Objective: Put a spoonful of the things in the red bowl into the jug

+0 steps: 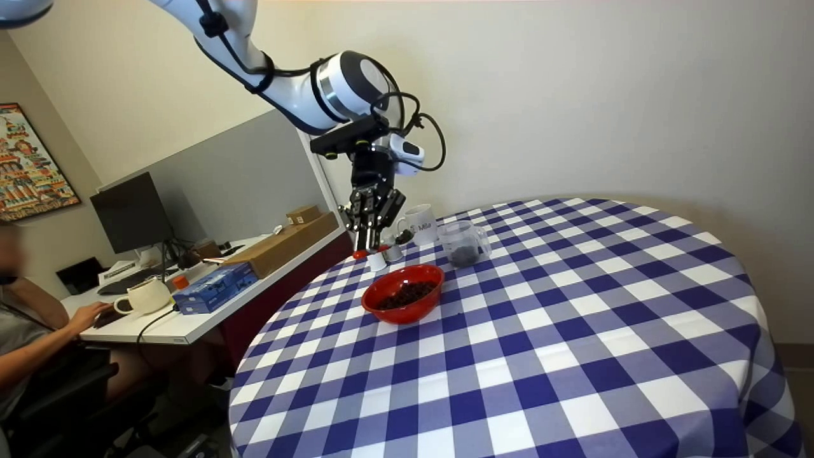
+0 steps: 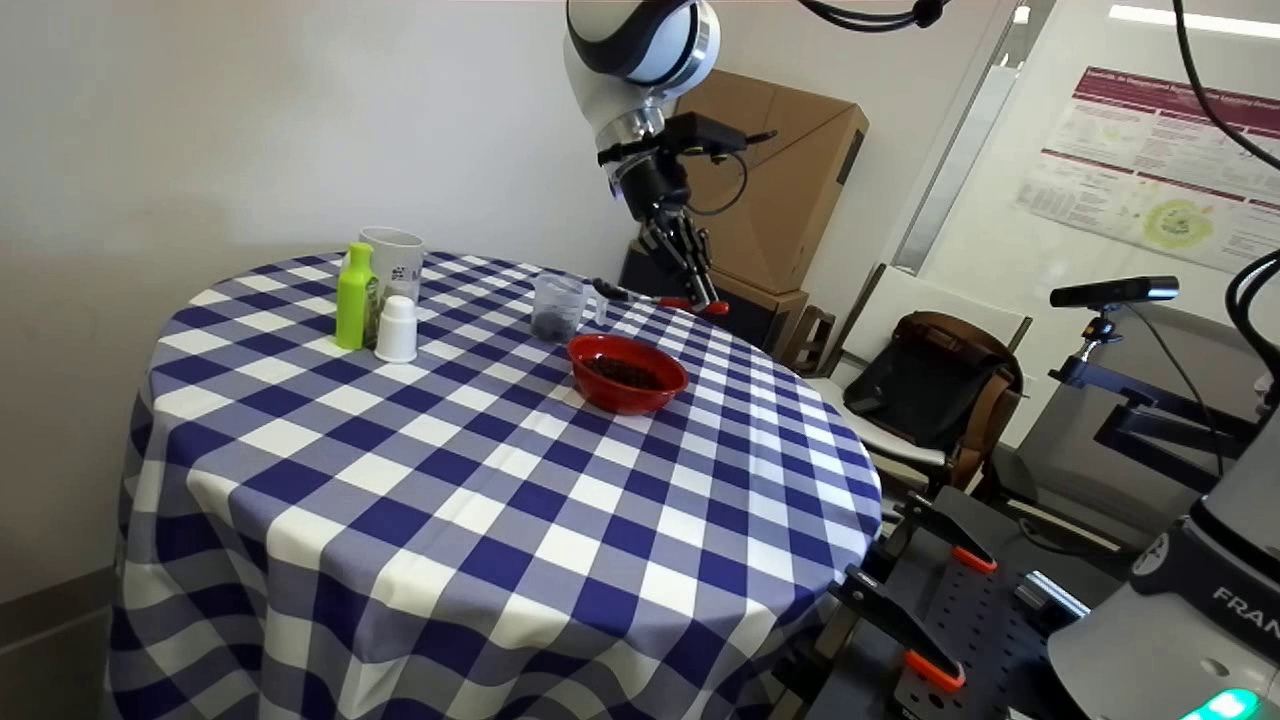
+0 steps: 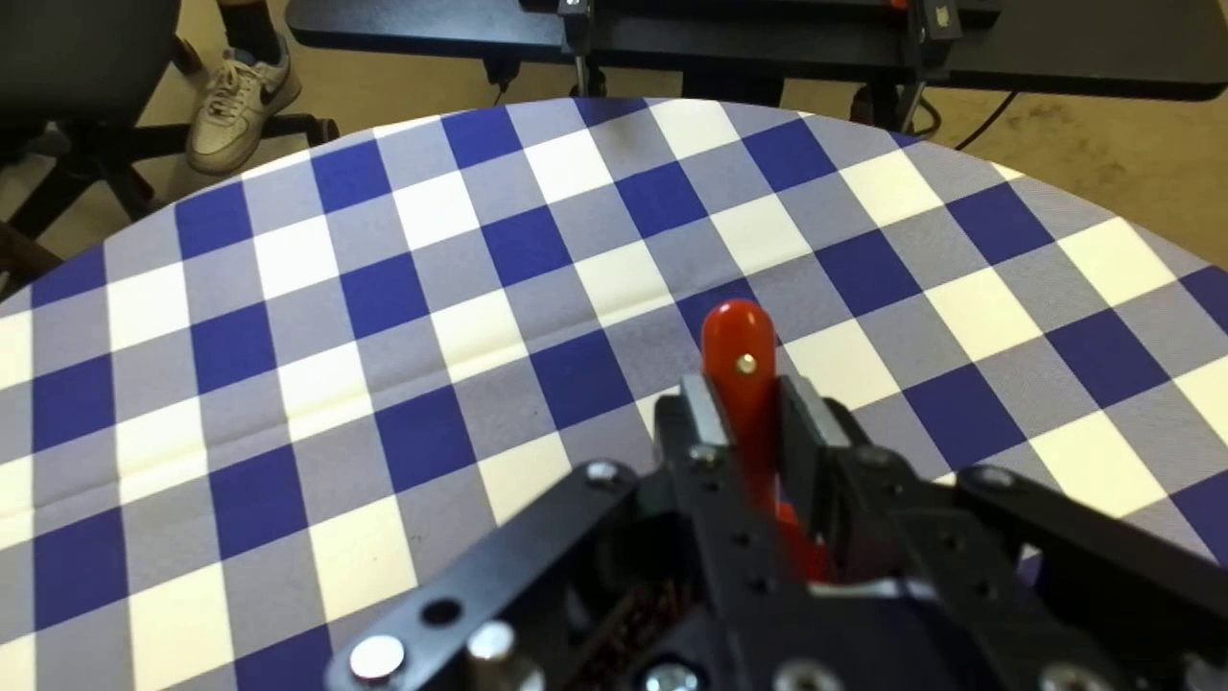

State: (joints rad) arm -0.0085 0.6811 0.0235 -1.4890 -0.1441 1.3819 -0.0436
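Wrist view: we see the gripper (image 3: pixel 749 398) clamped on the handle of a red-handled spoon (image 3: pixel 739 336). A finger (image 3: pixel 708 415) lies along each side of it, so the jaws stand only as far apart as the handle is thick. The rounded red end, with a small pale dot near its tip, pokes out past the fingertips. Lower down we spot another patch of red among the blurred linkages, and we cannot tell whether it belongs to the spoon or to something behind.

In both exterior views we find the spoon held above the checked tablecloth (image 3: pixel 460 288), set crosswise to the fingers: red end out on one side, dark head (image 1: pixel 404 237) on the other. Whether anything lies in that head, we cannot tell.

The red bowl (image 2: pixel 628 398) sits on the tablecloth with small dark things (image 1: pixel 410 294) lying inside. In both exterior views, the fingers are higher than its rim and apart from it. Near it the clear jug (image 2: pixel 560 292) stands upright, dark stuff (image 1: pixel 464 256) showing in its lower part. In an exterior view we see the spoon's head beside the jug's handle, but we cannot judge how near they really are. A green bottle (image 2: pixel 350 315) and a white container (image 2: pixel 397 335) stand upright just beside each other, with a white mug (image 2: pixel 402 258) behind them.
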